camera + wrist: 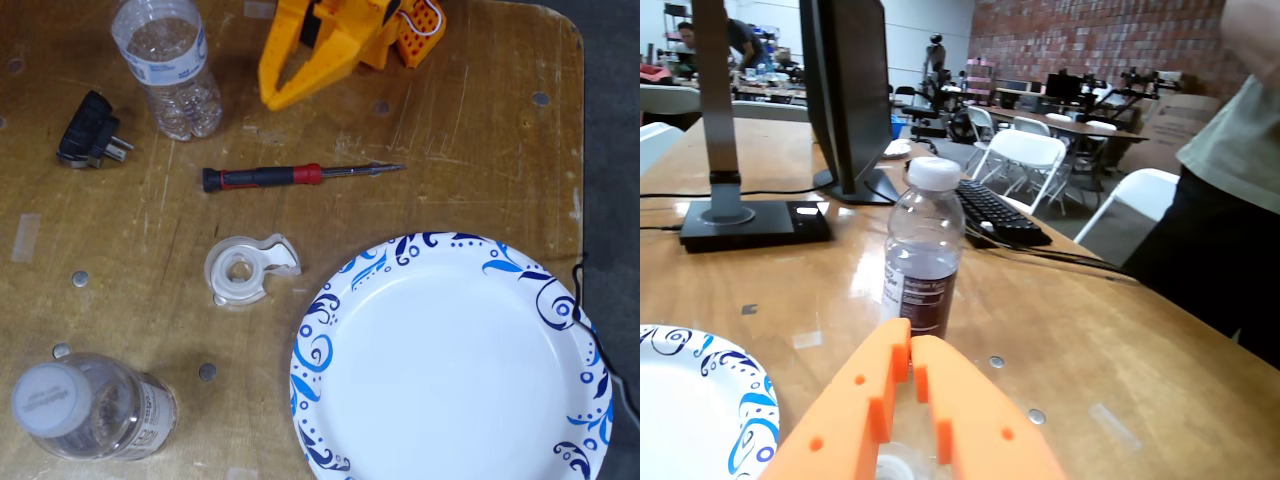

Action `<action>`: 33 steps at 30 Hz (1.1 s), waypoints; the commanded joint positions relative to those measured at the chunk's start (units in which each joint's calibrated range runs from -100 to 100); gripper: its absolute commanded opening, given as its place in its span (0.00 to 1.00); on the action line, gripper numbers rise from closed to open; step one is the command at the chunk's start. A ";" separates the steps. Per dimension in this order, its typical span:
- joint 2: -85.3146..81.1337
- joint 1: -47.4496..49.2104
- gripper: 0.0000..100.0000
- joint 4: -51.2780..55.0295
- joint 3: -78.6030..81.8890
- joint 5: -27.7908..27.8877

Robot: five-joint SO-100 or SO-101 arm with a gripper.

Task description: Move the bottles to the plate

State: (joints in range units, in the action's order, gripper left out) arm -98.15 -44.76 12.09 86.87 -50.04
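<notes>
The wider bottle (923, 250), clear with a white cap and a black-and-white label, stands upright ahead of my gripper (911, 340) in the wrist view. In the fixed view this bottle (90, 410) is at the lower left. The blue-and-white labelled bottle (165, 65) is at the top left, its cap cut off by the frame edge. The white plate (450, 360) with blue swirls fills the lower right and holds nothing; its rim (740, 400) shows in the wrist view. My orange gripper (268, 97) is at the top, shut and empty, apart from both bottles.
A red-and-black screwdriver (290, 177), a clear tape dispenser (245, 270) and a black plug adapter (90, 130) lie on the table. A monitor (845, 90), lamp base (755, 222) and keyboard (1000, 212) stand behind. A person (1230, 200) stands at the table's right edge.
</notes>
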 commanded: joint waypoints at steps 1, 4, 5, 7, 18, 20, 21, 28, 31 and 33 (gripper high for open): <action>-0.50 -0.90 0.06 14.89 -14.89 -0.09; -0.41 -1.33 0.10 25.51 -26.42 0.17; -0.41 -1.66 0.11 27.95 -29.03 0.17; -0.41 -5.65 0.13 32.74 -32.82 0.17; -0.41 -19.34 0.43 33.69 -28.31 -1.29; -0.41 -20.31 0.44 30.39 -24.98 -2.18; -0.41 -20.31 0.44 28.56 -23.00 -2.44; -0.41 -21.93 0.44 17.07 -13.09 -4.42; -0.33 -22.14 0.44 10.89 -9.39 -4.42; -0.33 -23.33 0.44 7.85 -7.41 -4.42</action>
State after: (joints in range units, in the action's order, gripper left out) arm -98.24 -66.73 24.51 78.15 -54.26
